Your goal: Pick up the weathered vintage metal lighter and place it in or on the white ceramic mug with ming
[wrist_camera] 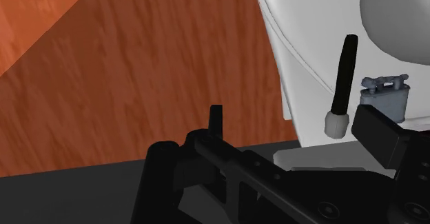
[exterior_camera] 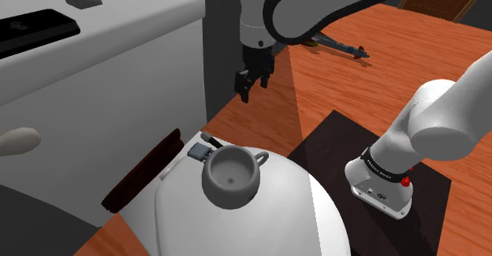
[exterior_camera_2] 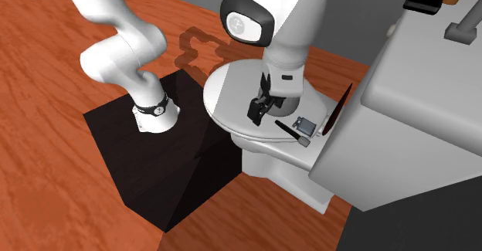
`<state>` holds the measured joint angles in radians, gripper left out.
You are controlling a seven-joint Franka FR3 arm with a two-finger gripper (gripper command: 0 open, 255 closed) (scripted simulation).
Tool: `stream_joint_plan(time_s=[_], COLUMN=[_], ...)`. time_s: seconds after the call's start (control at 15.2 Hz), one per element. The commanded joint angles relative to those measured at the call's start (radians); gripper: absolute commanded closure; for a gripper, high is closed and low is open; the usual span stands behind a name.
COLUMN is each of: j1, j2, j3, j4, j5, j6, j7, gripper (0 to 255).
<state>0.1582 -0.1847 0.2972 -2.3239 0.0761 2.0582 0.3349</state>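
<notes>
One open gripper [exterior_camera: 254,83] hangs above the floor, off to one side of the lighter [exterior_camera: 203,149].
Its fingers stand apart, empty. The grey metal lighter lies on the white toilet [exterior_camera: 260,223], between the grey mug [exterior_camera: 231,176] and the tank [exterior_camera: 102,81], just beside a black stick [wrist_camera: 342,78]. It lies nearer than the gripper and toward the shoulder view's left, so the hand probably has to shift that way and then descend.

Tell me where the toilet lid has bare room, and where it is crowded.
Bare: the front part of the toilet lid, from the grey mug out to the lid's rim. Crowded: the strip by the tank, where the lighter, a black stick and a dark reddish flat piece sit close behind the mug.
</notes>
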Motion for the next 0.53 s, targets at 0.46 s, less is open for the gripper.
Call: stream_joint_plan(time_s=[0.46], j1=[0.062], j2=[0.321], j3=[0.075], j4=[0.175], j5=[-0.05], j6=[0.108], j7=[0.154], gripper=[0])
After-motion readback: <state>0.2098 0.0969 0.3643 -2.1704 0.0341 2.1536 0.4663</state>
